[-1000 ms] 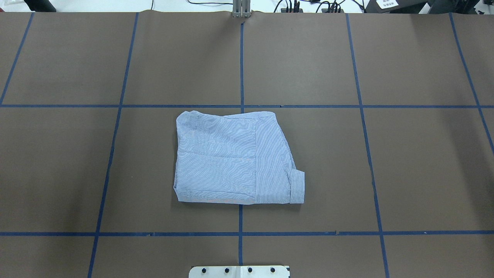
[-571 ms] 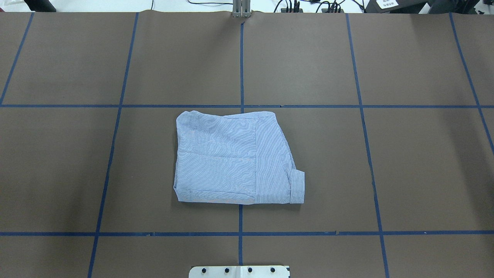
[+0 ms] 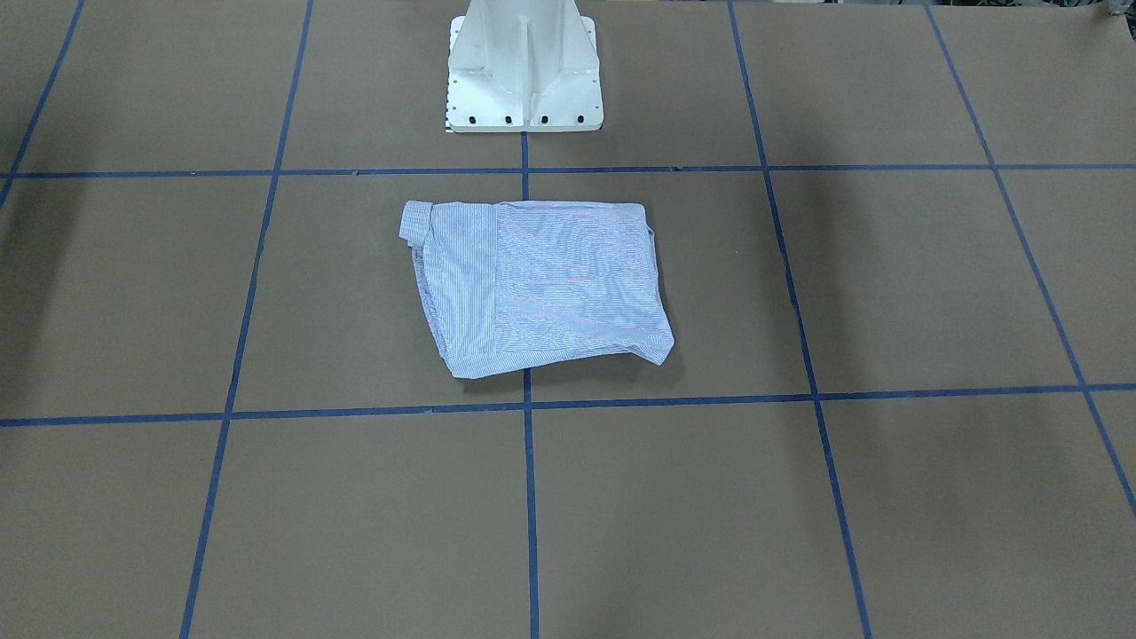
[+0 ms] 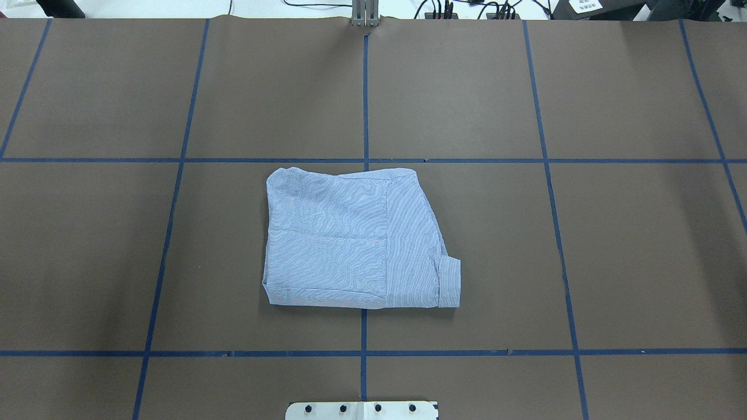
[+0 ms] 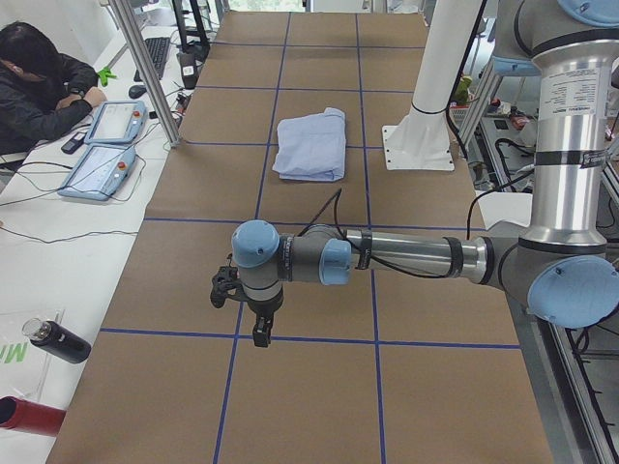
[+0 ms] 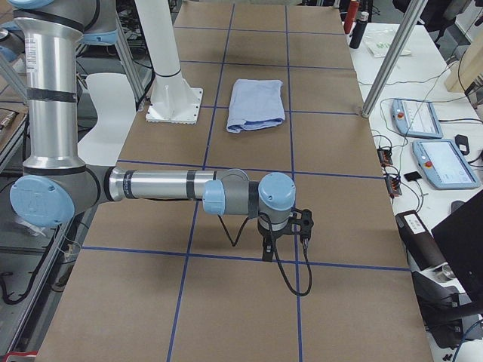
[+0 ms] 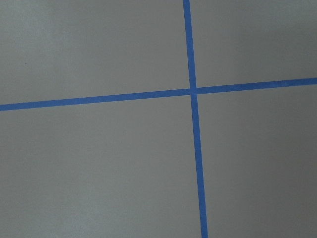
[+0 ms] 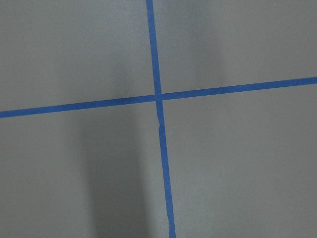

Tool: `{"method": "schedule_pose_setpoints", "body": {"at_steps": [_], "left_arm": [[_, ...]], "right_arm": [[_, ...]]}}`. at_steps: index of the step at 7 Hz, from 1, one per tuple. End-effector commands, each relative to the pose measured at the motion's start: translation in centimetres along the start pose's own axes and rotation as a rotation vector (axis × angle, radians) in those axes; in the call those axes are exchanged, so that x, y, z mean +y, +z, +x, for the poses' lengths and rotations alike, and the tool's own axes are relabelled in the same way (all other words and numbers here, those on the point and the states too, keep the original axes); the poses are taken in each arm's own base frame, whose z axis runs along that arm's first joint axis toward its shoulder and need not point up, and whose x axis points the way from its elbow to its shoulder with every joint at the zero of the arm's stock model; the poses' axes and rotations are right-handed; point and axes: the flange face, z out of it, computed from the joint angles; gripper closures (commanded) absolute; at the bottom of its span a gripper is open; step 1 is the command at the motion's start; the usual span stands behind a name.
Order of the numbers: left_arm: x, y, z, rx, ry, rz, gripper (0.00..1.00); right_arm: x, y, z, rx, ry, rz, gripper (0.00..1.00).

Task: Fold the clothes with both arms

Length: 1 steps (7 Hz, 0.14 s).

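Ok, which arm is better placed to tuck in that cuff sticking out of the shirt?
Probably the right arm: the cuff pokes out on the shirt's right side; the left arm is no nearer.

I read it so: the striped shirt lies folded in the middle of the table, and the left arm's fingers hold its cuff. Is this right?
Not quite. The shirt lies folded in the middle of the table, but nothing holds its cuff. The exterior left view shows the left gripper over bare table, far from the shirt.
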Motion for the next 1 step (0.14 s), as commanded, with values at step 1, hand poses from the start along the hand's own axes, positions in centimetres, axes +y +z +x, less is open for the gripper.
{"method": "schedule_pose_setpoints", "body": {"at_steps": [1], "left_arm": [[0.02,0.07,-0.06,0.001,-0.002,-0.001,0.0]], "right_arm": [[0.0,-0.01,0.01,0.001,0.0,0.0,0.0]]}}
